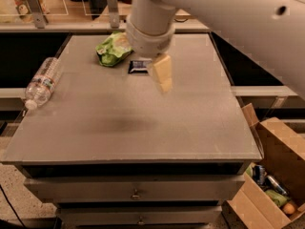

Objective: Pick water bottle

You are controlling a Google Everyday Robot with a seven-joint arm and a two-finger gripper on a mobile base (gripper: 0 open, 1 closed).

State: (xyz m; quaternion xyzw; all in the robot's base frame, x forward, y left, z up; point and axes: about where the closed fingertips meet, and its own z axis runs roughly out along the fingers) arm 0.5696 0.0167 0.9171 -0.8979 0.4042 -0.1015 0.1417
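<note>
The water bottle [42, 83] lies on its side at the left edge of the grey table [133, 128], white cap toward the front, label band around its middle. My gripper [162, 76] hangs from the white arm above the middle of the table, well to the right of the bottle and apart from it. It holds nothing that I can see. Its pale yellowish fingers point down, just in front of the dark snack bar.
A green snack bag [112, 49] and a flat dark snack bar [139, 66] lie at the back of the table, partly behind the arm. An open cardboard box [274, 175] with cans stands on the floor at the right. Drawers are below the table top.
</note>
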